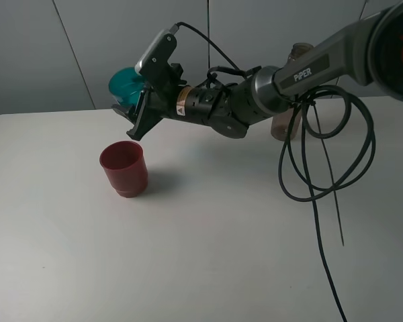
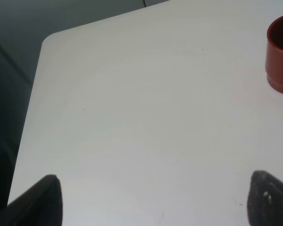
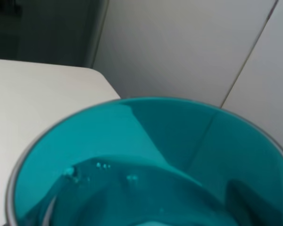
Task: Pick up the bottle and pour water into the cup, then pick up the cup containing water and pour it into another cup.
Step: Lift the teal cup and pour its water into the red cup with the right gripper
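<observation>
**Q:** What is the right arm doing?

**A:** It is holding up the teal cup. The right gripper point(image 1: 138, 102) is clamping its fingers on the teal cup point(image 1: 123, 84) and holding it tilted, clear of the tabletop. In the high view the cup is hanging above the red cup point(image 1: 124, 168). The wrist camera is looking into the teal cup's mouth point(image 3: 179, 141), where small drops are clinging to the inner wall.

**Q:** And the other things?

**A:** The red cup is standing upright on the table, well apart from the bottle point(image 1: 282, 126). The bottle is standing at the rear right, partly hidden behind the arm. The left gripper point(image 2: 155, 202) is hovering over bare tabletop with its fingers point(image 2: 42, 202) spread wide and gripping nothing. The red cup point(image 2: 280, 52) is showing at the edge of its view.
</observation>
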Robot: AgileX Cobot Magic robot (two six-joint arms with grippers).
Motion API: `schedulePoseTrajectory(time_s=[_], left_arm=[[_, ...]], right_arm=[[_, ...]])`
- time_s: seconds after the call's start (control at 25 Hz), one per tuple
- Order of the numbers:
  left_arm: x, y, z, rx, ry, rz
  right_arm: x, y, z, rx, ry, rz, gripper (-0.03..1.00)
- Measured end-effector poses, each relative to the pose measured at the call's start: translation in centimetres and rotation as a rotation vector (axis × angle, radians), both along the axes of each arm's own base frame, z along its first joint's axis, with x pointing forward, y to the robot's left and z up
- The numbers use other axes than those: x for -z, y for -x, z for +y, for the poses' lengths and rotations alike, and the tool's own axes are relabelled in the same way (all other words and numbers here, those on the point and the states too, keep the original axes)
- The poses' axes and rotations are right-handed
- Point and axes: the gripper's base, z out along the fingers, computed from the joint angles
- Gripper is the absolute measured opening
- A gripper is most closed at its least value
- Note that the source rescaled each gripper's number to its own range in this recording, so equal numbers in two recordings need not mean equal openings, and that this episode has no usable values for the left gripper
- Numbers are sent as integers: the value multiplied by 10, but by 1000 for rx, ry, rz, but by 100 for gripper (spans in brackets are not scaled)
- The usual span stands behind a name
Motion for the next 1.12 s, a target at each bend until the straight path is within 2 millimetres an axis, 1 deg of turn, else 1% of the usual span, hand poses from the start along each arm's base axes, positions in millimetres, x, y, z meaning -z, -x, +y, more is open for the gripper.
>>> schedulePoseTrajectory(time_s=[0.2,0.56,0.84,1.12], left_arm=[[0,0,0,0,0,0],[0,0,0,0,0,0],[0,0,0,0,0,0],[0,0,0,0,0,0]], right_arm=[[1,2,1,-41,69,-102,4],[1,5,5,-119,241,-392,4],[1,5,5,-152,331,-545,4],[1,5,5,-177,401,-663,4]])
